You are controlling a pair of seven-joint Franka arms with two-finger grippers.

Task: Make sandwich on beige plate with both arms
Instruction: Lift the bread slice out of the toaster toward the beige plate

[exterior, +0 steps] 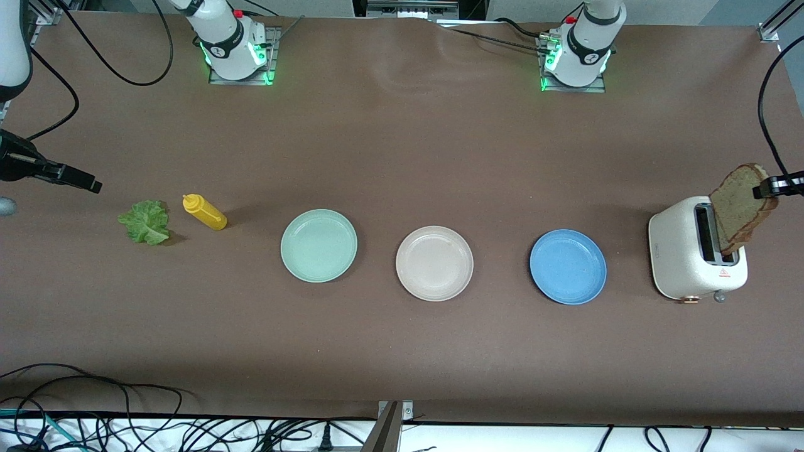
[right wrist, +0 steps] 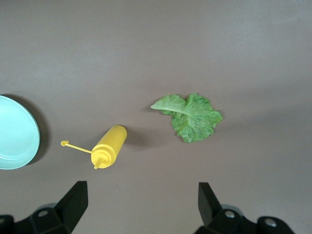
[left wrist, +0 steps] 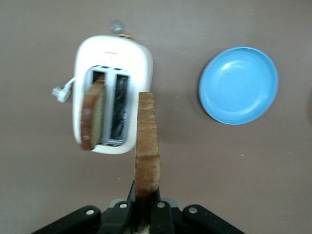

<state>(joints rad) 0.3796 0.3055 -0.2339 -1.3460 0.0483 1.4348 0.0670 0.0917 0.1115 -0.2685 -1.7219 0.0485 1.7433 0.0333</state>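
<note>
High front view, two downward wrist views

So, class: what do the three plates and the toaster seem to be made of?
Mint-green plate, beige plate and blue plate: matte and finely speckled, probably plastic or a fibre composite. Toaster: cream shell with a smooth satin sheen, likely plastic or painted metal.

Brown table [exterior: 402, 125]; lettuce [exterior: 146, 221], bottle [exterior: 205, 212], three plates [exterior: 434, 263], toaster [exterior: 694, 256].

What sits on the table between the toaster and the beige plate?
Only the blue plate lies between the toaster and the beige plate, as the front view shows.
</note>
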